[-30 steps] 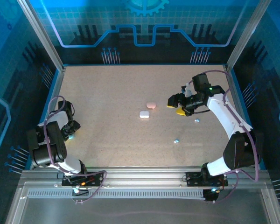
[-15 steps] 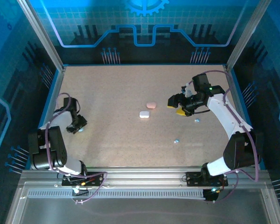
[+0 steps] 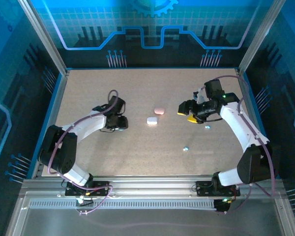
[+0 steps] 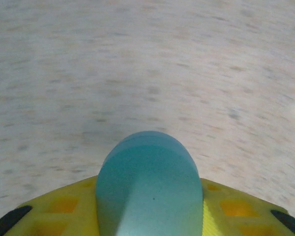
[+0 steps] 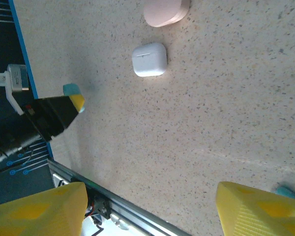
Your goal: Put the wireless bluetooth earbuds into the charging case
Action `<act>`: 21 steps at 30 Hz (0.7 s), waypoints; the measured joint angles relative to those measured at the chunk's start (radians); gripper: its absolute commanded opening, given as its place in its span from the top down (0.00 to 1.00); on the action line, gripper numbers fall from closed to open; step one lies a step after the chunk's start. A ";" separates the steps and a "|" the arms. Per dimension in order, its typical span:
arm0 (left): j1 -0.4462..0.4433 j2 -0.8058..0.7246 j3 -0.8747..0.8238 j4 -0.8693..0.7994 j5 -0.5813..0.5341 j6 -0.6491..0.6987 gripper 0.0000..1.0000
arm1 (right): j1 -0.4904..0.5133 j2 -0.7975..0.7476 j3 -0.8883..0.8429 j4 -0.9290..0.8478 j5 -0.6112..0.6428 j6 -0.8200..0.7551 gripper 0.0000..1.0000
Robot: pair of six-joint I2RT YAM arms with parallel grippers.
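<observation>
Left tool (image 3: 120,124) swung inward, wrist reveals blue case (image 4: 149,187)

Table (image 3: 137,88) beige with fine dark speckle, blue border. White case (image 3: 152,120) plain white; pink case (image 3: 160,110) pale pink; light blue case (image 4: 149,182) plain, leaning teal. Two earbuds (image 3: 186,147) (image 3: 207,127) light blue. Left gripper (image 3: 119,124) black, fingers (image 4: 226,206) yellow with black corners. Right gripper (image 3: 186,112) black, fingers (image 5: 255,206) yellow. Left arm (image 3: 83,125) and right arm (image 3: 238,123) white and black, cables (image 3: 271,162) purple. Back wall (image 3: 147,29) blue with grid, circuit lines and a cyan gear. Front rails (image 3: 147,184) silver.
</observation>
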 measured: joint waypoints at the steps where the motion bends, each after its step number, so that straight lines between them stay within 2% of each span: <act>1: -0.034 0.000 0.004 0.015 0.003 0.020 0.59 | -0.003 -0.013 -0.013 0.009 0.007 0.006 0.29; 7: -0.294 0.013 0.026 0.117 0.079 0.261 0.58 | -0.031 -0.109 -0.078 0.047 0.068 0.045 0.28; 10: -0.390 0.053 0.050 0.142 0.131 0.385 0.58 | -0.067 -0.134 -0.103 0.063 0.083 0.067 0.28; 17: -0.420 0.154 0.098 0.109 0.194 0.585 0.56 | -0.177 -0.158 -0.199 0.085 0.075 0.114 0.28; 21: -0.420 0.206 0.150 0.060 0.201 0.679 0.55 | -0.200 -0.175 -0.230 0.089 0.063 0.132 0.28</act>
